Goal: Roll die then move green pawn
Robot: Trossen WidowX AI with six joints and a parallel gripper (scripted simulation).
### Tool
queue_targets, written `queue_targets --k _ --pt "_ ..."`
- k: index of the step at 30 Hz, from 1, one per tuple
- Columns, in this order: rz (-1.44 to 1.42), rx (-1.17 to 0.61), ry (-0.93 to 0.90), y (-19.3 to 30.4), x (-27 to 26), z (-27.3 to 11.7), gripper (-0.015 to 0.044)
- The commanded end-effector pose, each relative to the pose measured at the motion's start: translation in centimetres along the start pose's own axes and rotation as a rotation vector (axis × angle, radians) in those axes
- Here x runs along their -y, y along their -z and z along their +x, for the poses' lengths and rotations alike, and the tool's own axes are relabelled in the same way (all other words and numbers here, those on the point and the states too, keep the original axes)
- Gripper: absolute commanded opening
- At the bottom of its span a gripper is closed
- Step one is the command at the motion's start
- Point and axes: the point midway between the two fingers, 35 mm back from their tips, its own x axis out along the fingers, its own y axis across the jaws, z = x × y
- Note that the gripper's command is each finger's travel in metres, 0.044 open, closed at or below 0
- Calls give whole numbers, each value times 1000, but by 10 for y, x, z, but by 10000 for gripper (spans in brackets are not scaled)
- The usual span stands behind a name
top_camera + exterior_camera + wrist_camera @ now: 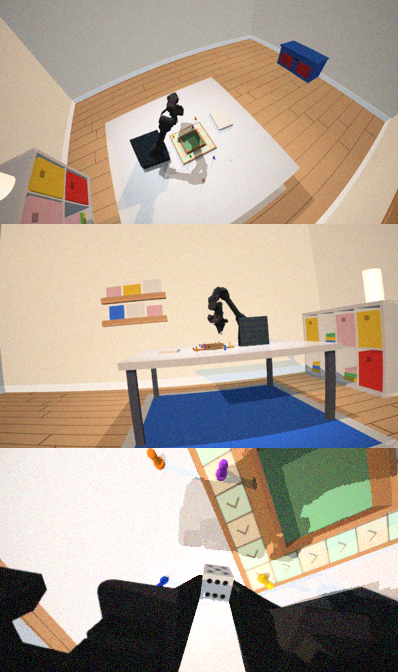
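My gripper [215,581] [221,333] is shut on the white die [217,583], well above the table beside the board. The die shows six black pips on the side facing the wrist camera. The game board [184,162] has a track of arrowed squares around the green-floored tray [192,141] [340,513]. The green pawn [190,155] stands on the board's near side in the top view. A yellow pawn [173,136] [266,581] stands on a corner square. A purple pawn [193,126] [222,470] stands on another side of the track.
Off the board are an orange pawn [195,118] [156,459], another orange pawn [203,180], a blue pawn [213,157] and one more blue pawn [163,581]. A pale flat block [221,119] [169,351] lies beyond the board. The black base box [149,150] is beside the board.
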Motion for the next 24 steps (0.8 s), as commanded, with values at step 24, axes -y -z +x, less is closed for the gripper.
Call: queue_targets --k 24 --pt "-522 -8 -17 -39 27 -17 0"
